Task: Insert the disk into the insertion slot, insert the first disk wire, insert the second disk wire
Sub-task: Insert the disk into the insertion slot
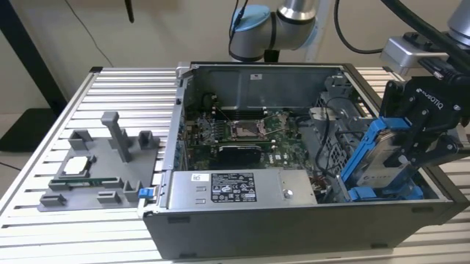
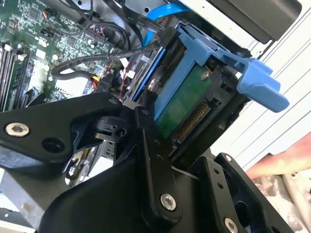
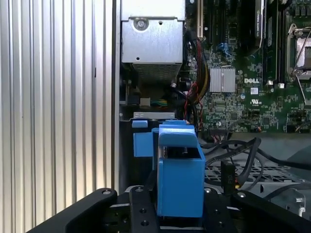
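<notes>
A grey tray point(image 1: 96, 165) is lying beside the computer case point(image 1: 294, 231), on the exterior view's left. Inside the case, a green board point(image 1: 242, 132) is lying flat, and a grey box point(image 1: 235, 190) is sitting against the front wall. At the case's end on the exterior view's right, the claw point(image 1: 420, 154) is squeezing the disk point(image 1: 383, 157) by its blue frame point(image 3: 180, 189). The disk is leaning, with its low end down at the slot point(image 1: 367, 192) inside the case.

Exterior view looks down on the open computer case point(image 1: 294, 231); both wrist views sit close against the disk point(image 2: 187, 99) point(image 3: 180, 179), sharing the motherboard point(image 2: 29, 39) point(image 3: 243, 87).
</notes>
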Action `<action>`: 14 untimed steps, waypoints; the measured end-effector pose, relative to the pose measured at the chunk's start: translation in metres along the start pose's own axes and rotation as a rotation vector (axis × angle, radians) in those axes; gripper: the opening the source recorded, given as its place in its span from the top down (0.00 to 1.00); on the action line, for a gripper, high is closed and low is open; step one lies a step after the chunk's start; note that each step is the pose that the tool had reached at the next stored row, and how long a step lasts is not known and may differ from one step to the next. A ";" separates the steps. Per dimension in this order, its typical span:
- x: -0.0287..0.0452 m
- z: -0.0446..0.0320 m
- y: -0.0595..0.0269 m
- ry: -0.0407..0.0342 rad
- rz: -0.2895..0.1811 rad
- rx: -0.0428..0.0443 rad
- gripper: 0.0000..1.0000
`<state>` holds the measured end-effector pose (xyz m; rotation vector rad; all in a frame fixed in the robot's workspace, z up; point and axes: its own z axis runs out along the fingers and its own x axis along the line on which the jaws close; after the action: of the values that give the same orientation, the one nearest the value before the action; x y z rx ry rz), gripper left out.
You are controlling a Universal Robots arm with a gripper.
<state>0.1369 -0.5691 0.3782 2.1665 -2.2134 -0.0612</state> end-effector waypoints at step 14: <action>0.0000 -0.0001 0.0000 0.0000 0.000 -0.0014 0.00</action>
<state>0.1370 -0.5692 0.3783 2.1659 -2.2126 -0.0627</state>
